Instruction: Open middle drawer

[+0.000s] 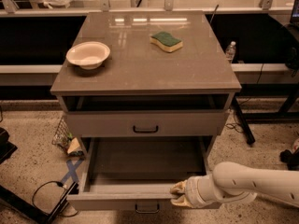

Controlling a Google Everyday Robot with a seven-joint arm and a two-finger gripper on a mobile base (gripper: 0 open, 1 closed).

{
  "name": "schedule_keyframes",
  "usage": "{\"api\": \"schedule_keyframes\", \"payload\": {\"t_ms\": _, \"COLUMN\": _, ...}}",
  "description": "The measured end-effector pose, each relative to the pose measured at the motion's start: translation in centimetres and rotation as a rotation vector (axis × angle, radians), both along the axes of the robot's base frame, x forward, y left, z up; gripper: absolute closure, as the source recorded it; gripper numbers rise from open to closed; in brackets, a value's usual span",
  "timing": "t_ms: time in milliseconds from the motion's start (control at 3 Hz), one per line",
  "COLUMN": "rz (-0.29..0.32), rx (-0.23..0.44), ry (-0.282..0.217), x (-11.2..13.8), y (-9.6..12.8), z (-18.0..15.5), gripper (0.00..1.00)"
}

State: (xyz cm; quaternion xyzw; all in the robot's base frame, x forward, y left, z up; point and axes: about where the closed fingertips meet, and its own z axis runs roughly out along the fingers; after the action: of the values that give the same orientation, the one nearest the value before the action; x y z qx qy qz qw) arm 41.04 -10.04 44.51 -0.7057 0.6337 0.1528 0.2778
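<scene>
The white arm (pixel 252 183) comes in from the right, low and almost level, with the forearm pointing left. Its gripper (pixel 179 195) is at the front wall of the middle drawer (pixel 140 162), to the right of the black handle (pixel 147 208). The jaws pinch the upper rim of that front. This drawer is pulled far out, below the closed upper drawer (pixel 187 124). On the bench (pixel 140 69) stand a bowl (pixel 88 55) and a green sponge (pixel 166 41), well apart. A black cable (pixel 44 195) lies on the floor at the left.
</scene>
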Motion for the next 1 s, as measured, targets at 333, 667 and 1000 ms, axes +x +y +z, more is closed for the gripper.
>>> {"api": "schedule_keyframes", "payload": {"t_ms": 333, "rz": 0.009, "rx": 0.001, "ry": 0.002, "x": -0.2, "y": 0.1, "z": 0.0, "gripper": 1.0}}
{"api": "schedule_keyframes", "payload": {"t_ms": 667, "rz": 0.134, "rx": 0.015, "ry": 0.028, "x": -3.5, "y": 1.1, "z": 0.3, "gripper": 1.0}}
{"api": "schedule_keyframes", "payload": {"t_ms": 1000, "rz": 0.134, "rx": 0.015, "ry": 0.028, "x": -3.4, "y": 1.1, "z": 0.3, "gripper": 0.82}}
